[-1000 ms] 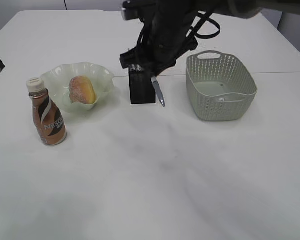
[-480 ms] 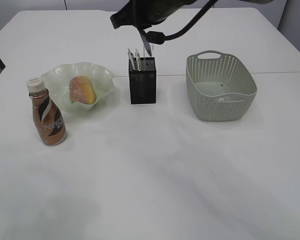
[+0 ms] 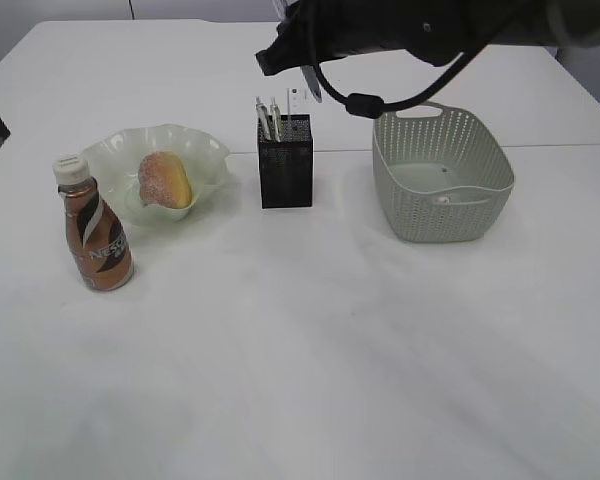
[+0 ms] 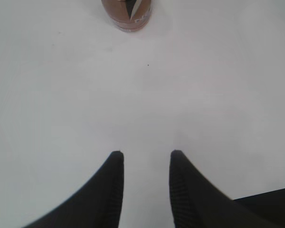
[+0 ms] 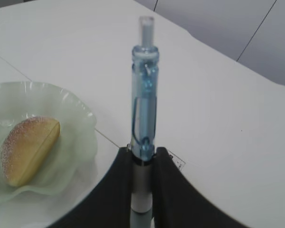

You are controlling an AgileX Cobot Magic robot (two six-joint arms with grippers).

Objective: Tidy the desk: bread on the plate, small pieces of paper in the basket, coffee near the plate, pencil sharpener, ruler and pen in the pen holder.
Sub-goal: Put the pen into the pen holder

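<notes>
Pen held above the pen holder

Our right gripper (image 5: 142, 159) clamps the pen (image 5: 143, 102) upright, so it can drop straight into the pen holder (image 3: 285, 160) at 6 o'clock below it. Our left gripper (image 4: 145, 183) idles part-open and empty, coffee (image 4: 127, 13) at 12 o'clock.

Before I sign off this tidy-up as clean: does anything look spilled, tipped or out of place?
Nothing spilled or tipped. The bread lies on the plate, the coffee bottle stands upright beside it, and the pen holder and basket stand square. Only the pen is unplaced, clamped in the right claw above the holder.
</notes>
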